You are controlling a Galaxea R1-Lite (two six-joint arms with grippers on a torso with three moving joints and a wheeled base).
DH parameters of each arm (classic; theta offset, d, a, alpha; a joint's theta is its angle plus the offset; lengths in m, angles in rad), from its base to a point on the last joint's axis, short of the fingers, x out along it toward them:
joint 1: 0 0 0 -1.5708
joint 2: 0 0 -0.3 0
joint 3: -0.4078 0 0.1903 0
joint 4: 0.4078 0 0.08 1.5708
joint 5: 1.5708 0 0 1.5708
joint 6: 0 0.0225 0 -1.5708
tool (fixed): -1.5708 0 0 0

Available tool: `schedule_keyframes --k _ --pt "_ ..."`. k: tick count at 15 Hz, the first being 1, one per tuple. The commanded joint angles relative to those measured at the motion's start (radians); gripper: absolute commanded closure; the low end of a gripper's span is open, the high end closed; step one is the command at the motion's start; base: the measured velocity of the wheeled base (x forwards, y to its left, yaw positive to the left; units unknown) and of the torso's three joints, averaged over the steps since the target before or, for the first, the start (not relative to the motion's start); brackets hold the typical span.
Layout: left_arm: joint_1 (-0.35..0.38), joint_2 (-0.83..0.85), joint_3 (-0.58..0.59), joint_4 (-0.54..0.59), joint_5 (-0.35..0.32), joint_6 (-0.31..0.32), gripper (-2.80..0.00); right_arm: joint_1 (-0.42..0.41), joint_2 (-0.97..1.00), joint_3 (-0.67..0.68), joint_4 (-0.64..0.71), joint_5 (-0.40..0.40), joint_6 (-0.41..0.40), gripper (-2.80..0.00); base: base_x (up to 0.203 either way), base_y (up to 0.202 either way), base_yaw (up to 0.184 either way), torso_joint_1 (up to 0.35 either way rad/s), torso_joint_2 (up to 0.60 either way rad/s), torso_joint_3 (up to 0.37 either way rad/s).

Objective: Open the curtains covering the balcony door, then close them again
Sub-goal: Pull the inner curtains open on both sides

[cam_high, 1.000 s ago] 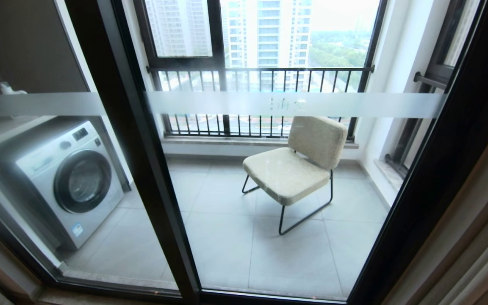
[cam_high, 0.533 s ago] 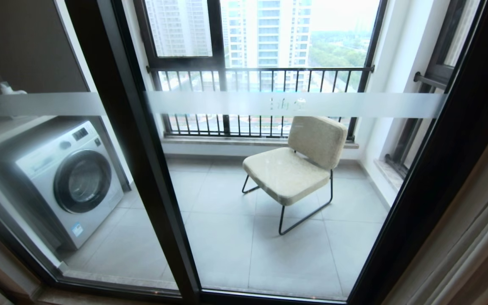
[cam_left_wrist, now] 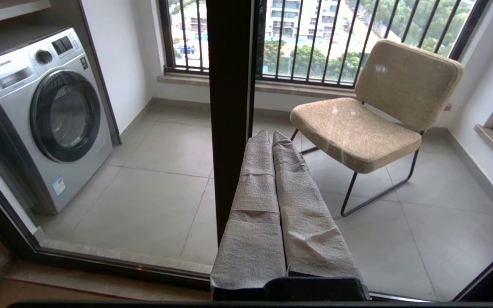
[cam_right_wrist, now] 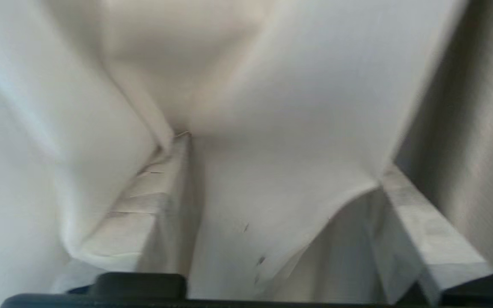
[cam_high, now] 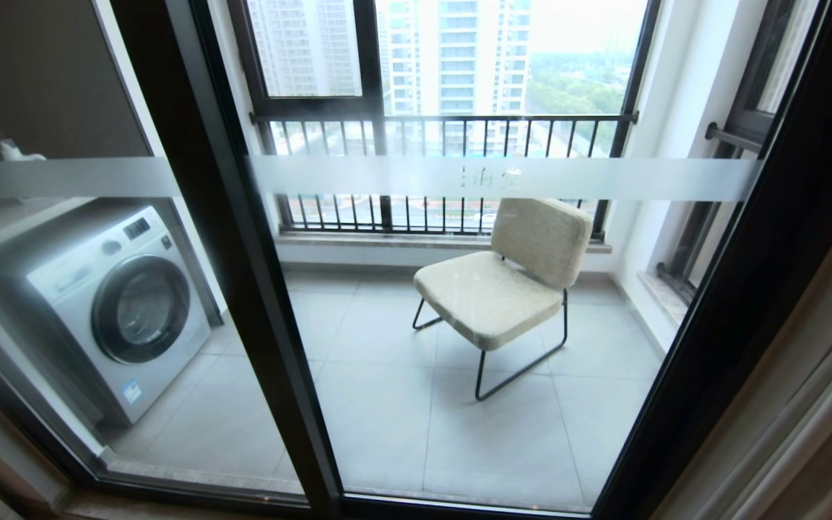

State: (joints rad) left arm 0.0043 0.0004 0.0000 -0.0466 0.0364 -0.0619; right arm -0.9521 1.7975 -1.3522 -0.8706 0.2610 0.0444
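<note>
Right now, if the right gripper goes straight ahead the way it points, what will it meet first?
Probably the curtain. The right gripper is open, and pale fabric hangs between its fingers and fills the view ahead. Fabric already appears to rest on one finger, though depth is unclear.

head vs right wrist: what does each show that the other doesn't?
Head only: the black-framed glass balcony door, uncovered, with a white front-loading washing machine and a beige cushioned chair behind it.
Right wrist only: the right pincer, its cloth-wrapped fingers spread, with a fold of sheer white fabric lying between them.
Both: the cream-beige pleated curtains, gathered at the door's right side.
</note>
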Motion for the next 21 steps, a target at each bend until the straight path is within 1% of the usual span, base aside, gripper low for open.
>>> schedule_keyframes --k 1,6,10,13,15,17,21 --pt "0.0 0.0 0.0 -0.001 0.0 -0.001 0.0 -0.018 -0.099 0.091 -0.005 0.002 -0.001 -2.8 0.0 0.0 0.0 0.0 0.0 0.0" --pt "0.0 0.0 0.0 -0.001 0.0 -0.001 0.0 -0.081 -0.408 0.453 0.006 0.003 0.001 -2.8 0.0 0.0 0.0 0.0 0.0 0.0" --pt "0.0 0.0 0.0 -0.001 0.0 -0.001 0.0 -0.097 -0.675 0.731 0.016 0.002 -0.016 -2.8 0.0 0.0 0.0 0.0 0.0 0.0" --pt "0.0 0.0 0.0 -0.001 0.0 -0.001 0.0 -0.098 -0.833 0.88 0.028 0.002 -0.038 -2.8 0.0 0.0 0.0 0.0 0.0 0.0" --pt "0.0 0.0 0.0 -0.001 0.0 -0.001 0.0 -0.096 -0.911 0.928 0.076 0.002 -0.055 -2.8 0.0 0.0 0.0 0.0 0.0 0.0" --pt "0.0 0.0 0.0 -0.001 0.0 -0.001 0.0 -0.063 -0.983 0.957 0.144 0.002 -0.071 -2.8 0.0 0.0 0.0 0.0 0.0 0.0" --pt "0.0 0.0 0.0 -0.001 0.0 -0.001 0.0 0.088 -1.088 0.994 0.258 -0.005 -0.137 -2.8 0.0 0.0 0.0 0.0 0.0 0.0"
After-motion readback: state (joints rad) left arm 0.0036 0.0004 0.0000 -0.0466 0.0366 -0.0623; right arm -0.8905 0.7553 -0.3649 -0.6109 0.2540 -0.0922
